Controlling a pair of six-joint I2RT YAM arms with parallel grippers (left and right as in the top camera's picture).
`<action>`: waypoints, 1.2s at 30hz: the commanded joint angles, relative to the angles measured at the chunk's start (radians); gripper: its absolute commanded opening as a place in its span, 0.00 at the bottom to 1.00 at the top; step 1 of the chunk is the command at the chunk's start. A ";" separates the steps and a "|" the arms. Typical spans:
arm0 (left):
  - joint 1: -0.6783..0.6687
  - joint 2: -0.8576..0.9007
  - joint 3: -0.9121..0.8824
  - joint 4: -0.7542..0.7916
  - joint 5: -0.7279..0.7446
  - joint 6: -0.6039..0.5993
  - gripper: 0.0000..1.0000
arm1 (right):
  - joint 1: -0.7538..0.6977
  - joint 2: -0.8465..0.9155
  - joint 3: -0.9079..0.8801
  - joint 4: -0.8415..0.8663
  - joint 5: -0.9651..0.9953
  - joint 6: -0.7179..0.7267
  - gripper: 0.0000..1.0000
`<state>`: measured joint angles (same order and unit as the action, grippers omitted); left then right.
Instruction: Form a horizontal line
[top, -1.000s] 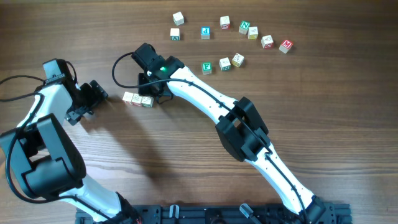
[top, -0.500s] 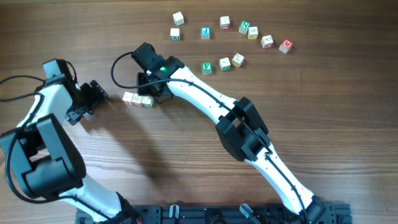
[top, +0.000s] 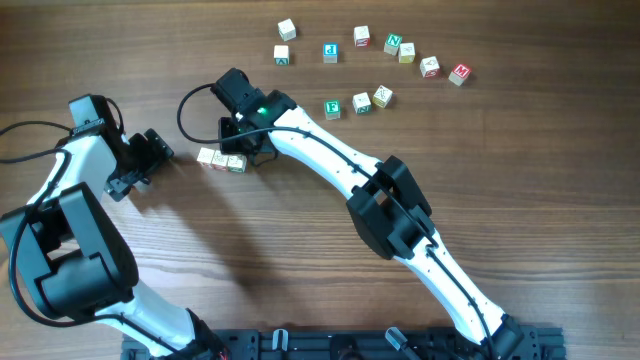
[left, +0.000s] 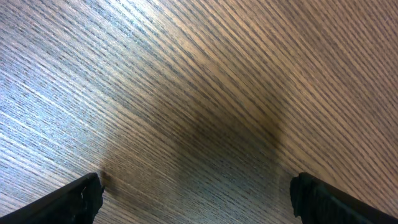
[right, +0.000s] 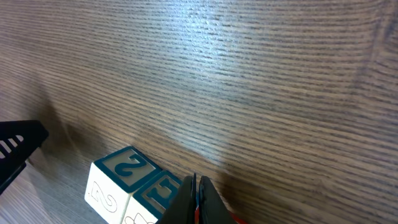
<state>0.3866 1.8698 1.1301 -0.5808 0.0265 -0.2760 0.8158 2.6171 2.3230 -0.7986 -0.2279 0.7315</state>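
The horizontal line (top: 221, 159) is a short row of three pale letter cubes joined edge to edge, left of table centre. My right gripper (top: 243, 148) is shut and empty, its tips at the row's right end. In the right wrist view the closed fingers (right: 198, 198) sit over the cubes (right: 134, 180), whose sides show a green "2" and a green letter. My left gripper (top: 150, 158) is open and empty, just left of the row. The left wrist view shows both finger tips (left: 196, 196) wide apart over bare wood.
Several loose letter cubes lie along the far side, among them a blue-lettered one (top: 330, 52), a green one (top: 332, 109) and a red one (top: 459, 73). A black cable (top: 190, 110) loops near the right wrist.
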 joint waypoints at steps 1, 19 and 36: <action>0.002 -0.024 -0.010 0.000 -0.010 -0.002 1.00 | 0.003 0.025 -0.006 0.003 0.042 -0.006 0.05; 0.002 -0.024 -0.010 0.187 -0.121 0.010 1.00 | -0.084 -0.147 -0.004 -0.435 0.202 -0.051 0.05; 0.002 -0.024 -0.010 0.085 0.201 -0.092 0.99 | -0.084 -0.135 -0.067 -0.411 0.066 -0.075 0.25</action>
<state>0.3866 1.8675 1.1191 -0.4530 0.1936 -0.3584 0.7311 2.4870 2.3096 -1.2331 -0.1398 0.6601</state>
